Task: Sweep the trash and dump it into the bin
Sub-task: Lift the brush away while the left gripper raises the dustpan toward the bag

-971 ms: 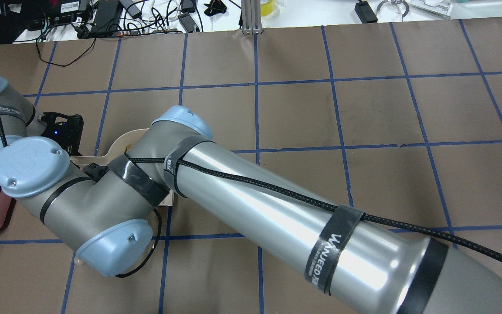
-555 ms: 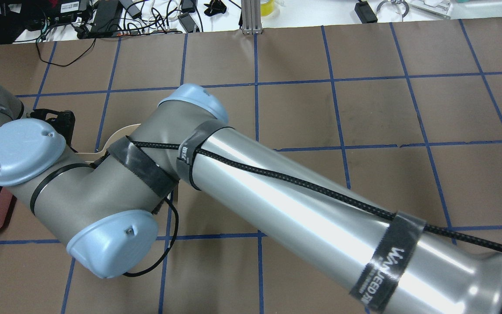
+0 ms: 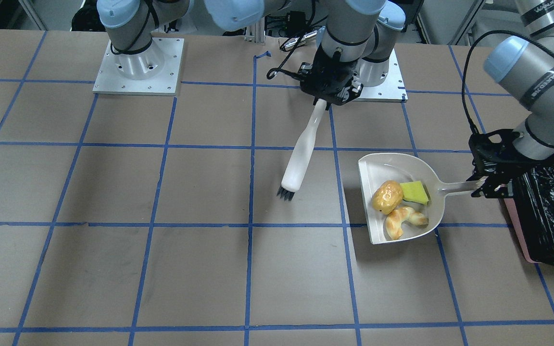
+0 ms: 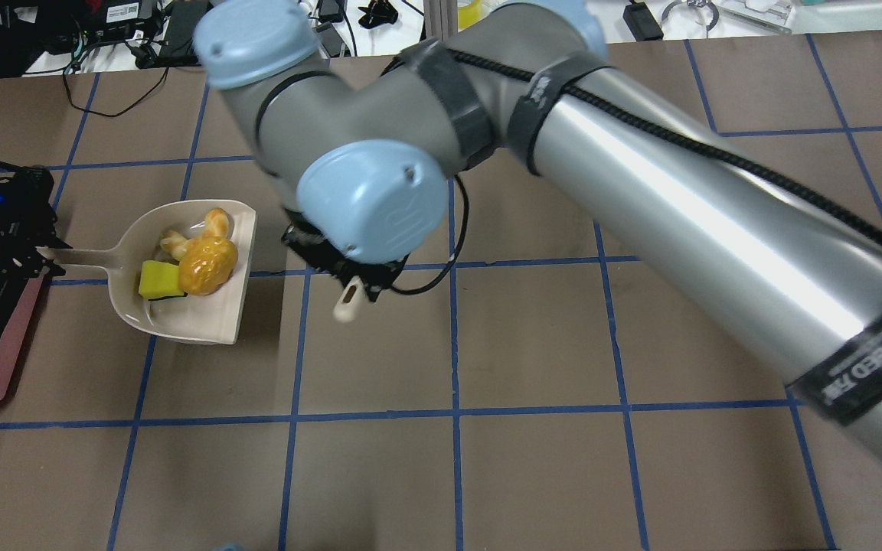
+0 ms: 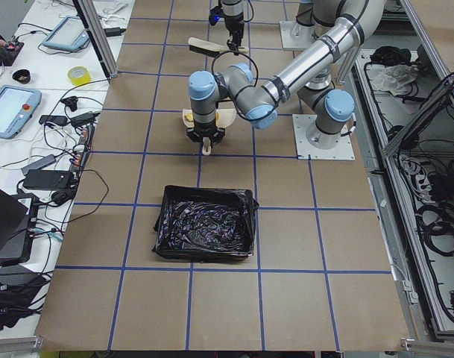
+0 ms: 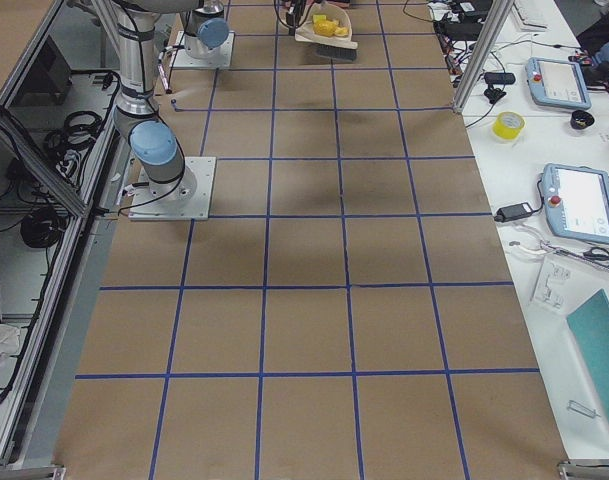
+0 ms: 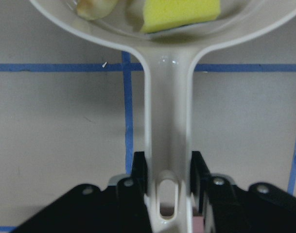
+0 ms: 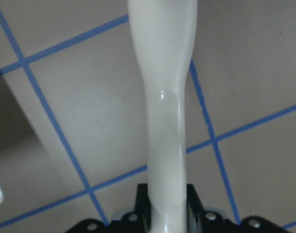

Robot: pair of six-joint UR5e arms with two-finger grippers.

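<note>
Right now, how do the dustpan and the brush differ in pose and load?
The dustpan carries the potato-like lump, croissant and sponge piece; the brush carries nothing. The dustpan's handle sits in the left pincer, beside the bin; the brush's handle is in the right pincer, well away from the bin. The dustpan lies roughly level; the brush slants, bristles down. Both are pale plastic, each gripped at the handle's end.

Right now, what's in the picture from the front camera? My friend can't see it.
A beige dustpan holds a potato-like lump, a croissant and a sponge piece, its handle gripped by the left gripper beside a black-bagged bin. The right gripper holds a brush at a slant over the brown table.
</note>
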